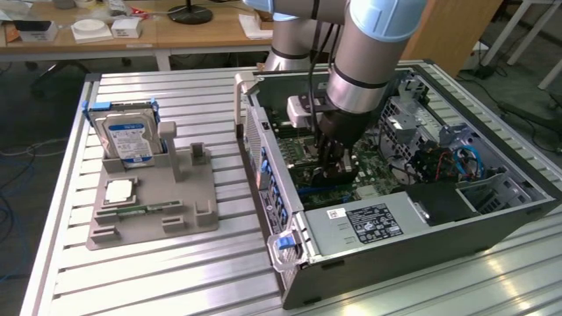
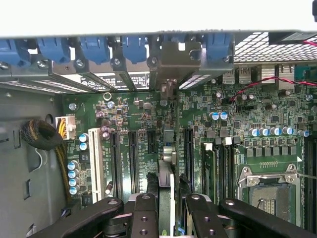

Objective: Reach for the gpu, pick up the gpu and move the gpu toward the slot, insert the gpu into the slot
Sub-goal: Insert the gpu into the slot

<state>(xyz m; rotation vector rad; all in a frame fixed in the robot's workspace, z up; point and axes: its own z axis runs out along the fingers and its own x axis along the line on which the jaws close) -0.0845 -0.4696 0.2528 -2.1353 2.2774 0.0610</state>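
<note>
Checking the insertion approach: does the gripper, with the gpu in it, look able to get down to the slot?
Probably yes. The gripper holds the gpu edge-on inside the open computer case, right above the motherboard; nothing visible lies beneath it.

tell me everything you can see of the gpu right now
The gpu is seen edge-on in the wrist view, a thin upright card standing on the green motherboard inside the open computer case. Its pale metal bracket sits at the case's rear wall among the blue slot clips. The gripper is clamped on its top edge, a finger on each side. In the exterior view the gripper covers most of it. How deep it sits cannot be told.
</note>
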